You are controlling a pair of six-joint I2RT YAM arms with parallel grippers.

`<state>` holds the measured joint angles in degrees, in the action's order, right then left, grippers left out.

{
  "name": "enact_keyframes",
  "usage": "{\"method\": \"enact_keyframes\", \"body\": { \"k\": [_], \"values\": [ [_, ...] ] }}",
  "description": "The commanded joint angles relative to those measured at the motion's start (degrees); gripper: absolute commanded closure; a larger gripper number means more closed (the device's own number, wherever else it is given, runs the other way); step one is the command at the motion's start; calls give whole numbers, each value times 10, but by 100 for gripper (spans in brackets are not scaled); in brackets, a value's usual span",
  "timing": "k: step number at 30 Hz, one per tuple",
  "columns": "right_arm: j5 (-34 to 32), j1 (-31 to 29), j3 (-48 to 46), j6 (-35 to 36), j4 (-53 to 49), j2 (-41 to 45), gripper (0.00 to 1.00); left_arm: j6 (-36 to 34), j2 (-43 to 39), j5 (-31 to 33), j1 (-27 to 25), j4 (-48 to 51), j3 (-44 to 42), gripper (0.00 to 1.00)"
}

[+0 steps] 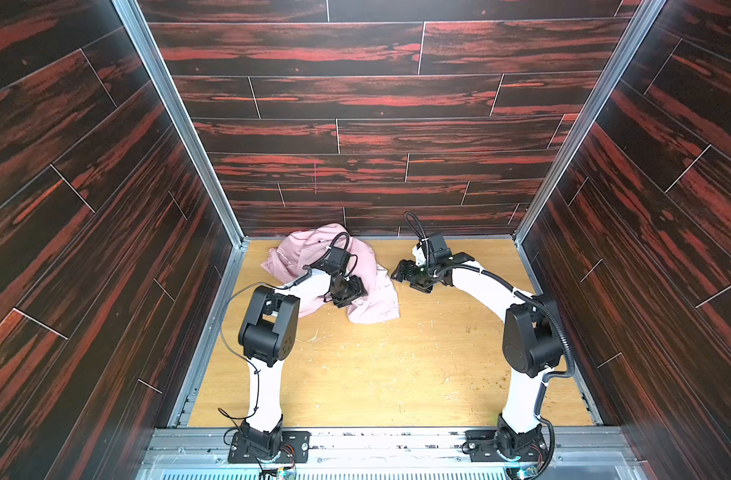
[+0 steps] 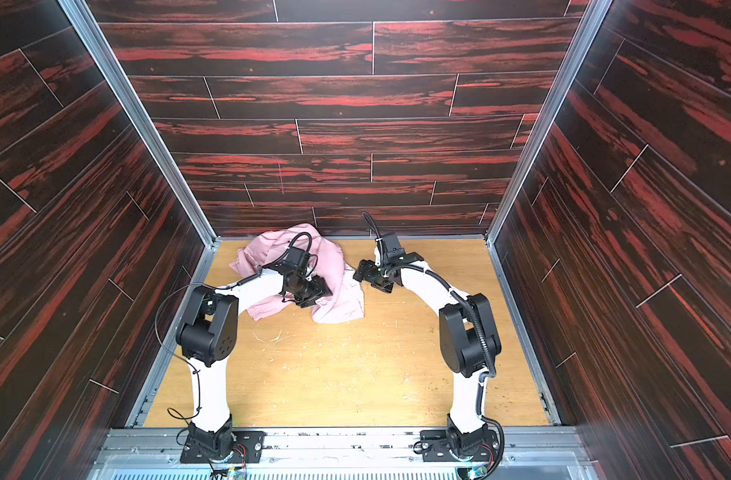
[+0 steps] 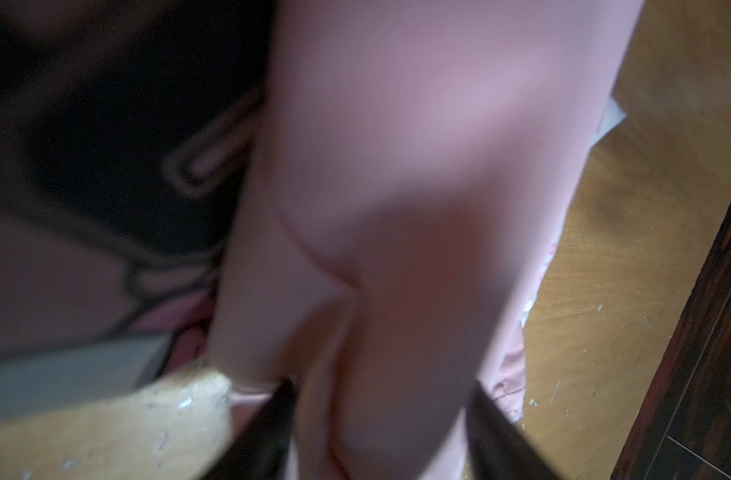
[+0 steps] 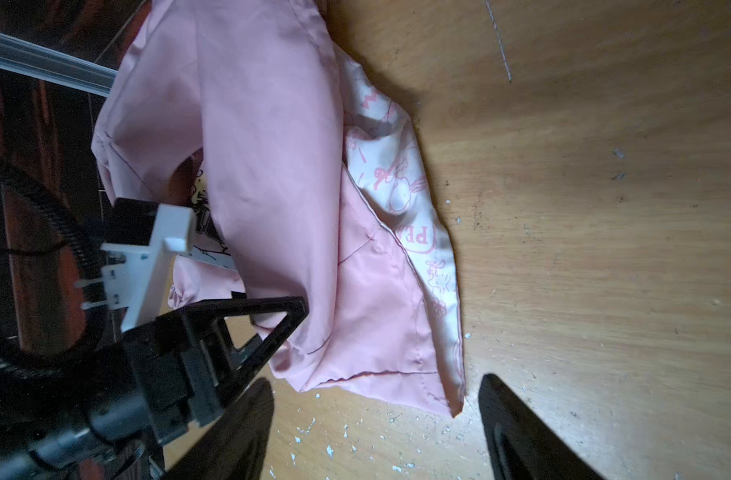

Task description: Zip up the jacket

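Note:
The light pink jacket (image 1: 372, 266) (image 2: 334, 266) lies crumpled at the back left of the table, one edge turned over to show white printed lining (image 4: 401, 187). My left gripper (image 1: 349, 291) (image 2: 314, 293) is down on its front part. In the blurred left wrist view this gripper (image 3: 378, 382) stands open, its fingers either side of a thick pink fold (image 3: 397, 124), beside the black print (image 3: 127, 145). My right gripper (image 1: 401, 270) (image 2: 364, 270) hovers open just right of the jacket. In its own view the gripper (image 4: 376, 378) faces the hem corner (image 4: 455, 409), not touching it.
The wooden table (image 1: 397, 365) is scuffed and speckled with white flecks. Dark red plank walls (image 1: 355, 199) and aluminium frame posts (image 1: 235, 232) close in the back and both sides. The jacket's rear bunches against the back wall near the left corner.

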<state>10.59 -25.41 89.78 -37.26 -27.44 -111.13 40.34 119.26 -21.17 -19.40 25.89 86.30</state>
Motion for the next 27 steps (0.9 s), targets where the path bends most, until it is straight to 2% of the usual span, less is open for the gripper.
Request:
{"method": "enact_keyframes", "body": {
  "k": [1,3,16,20,27],
  "values": [
    [16,9,18,-6,-20,-18,19,-12,-20,-17,0,25,38,82],
    [22,11,24,-4,-19,-21,20,-13,-48,-10,2,27,37,100],
    [89,11,78,-17,-3,-83,18,-10,-278,23,55,60,-35,100],
    [128,5,79,-27,18,-86,18,-17,-323,29,58,108,-55,100],
    [179,-25,103,-43,40,-98,21,-4,-404,76,67,147,-157,100]
  ]
}}
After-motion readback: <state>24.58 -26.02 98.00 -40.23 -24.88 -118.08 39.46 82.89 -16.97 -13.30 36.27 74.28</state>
